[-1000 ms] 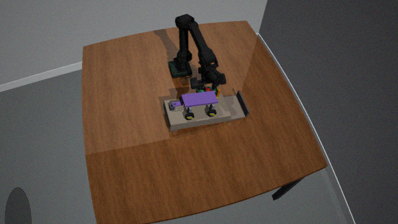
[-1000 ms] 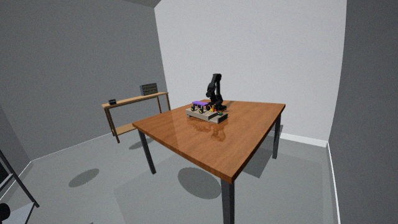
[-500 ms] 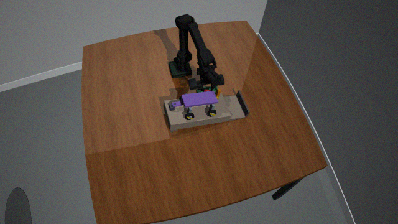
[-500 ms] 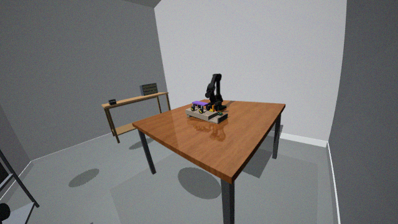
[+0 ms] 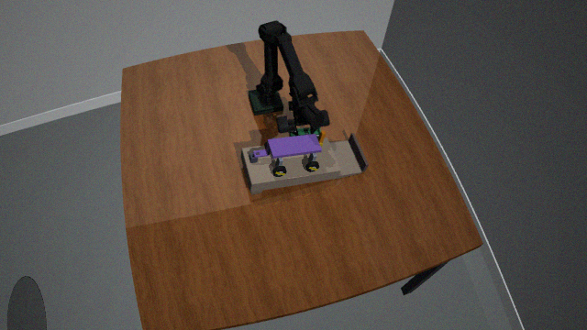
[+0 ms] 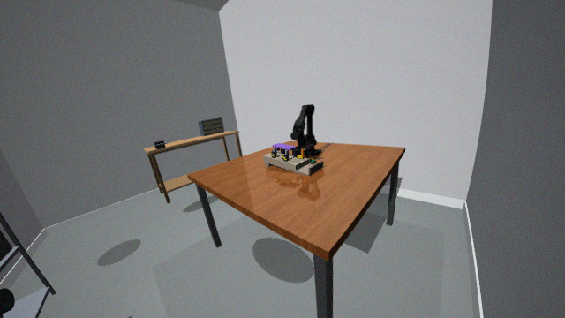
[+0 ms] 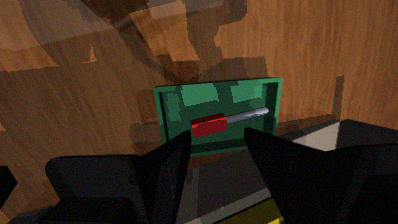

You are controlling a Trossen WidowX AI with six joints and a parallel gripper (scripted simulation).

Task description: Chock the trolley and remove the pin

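The purple-decked trolley (image 5: 293, 145) (image 6: 283, 147) stands on the grey ramp (image 5: 298, 180) (image 6: 287, 163). The chock's orange handle (image 5: 322, 136) shows just behind the trolley's downhill end, and a yellow patch of the chock (image 7: 265, 212) shows at the bottom of the wrist view. Its contact with a wheel is hidden. The red-headed stop pin (image 7: 210, 125) lies flat inside the green tray (image 7: 162, 112) (image 5: 300, 132), its grey shaft pointing right. My gripper (image 7: 217, 133) (image 5: 304, 125) is open and empty, hovering just above the tray's near rim, behind the trolley.
A dark end wall (image 5: 359, 152) closes the ramp's downhill end. A small purple bracket (image 5: 255, 154) sits at the uphill end. The arm's base (image 5: 265, 103) stands behind the tray. A side shelf (image 6: 190, 143) stands off the table.
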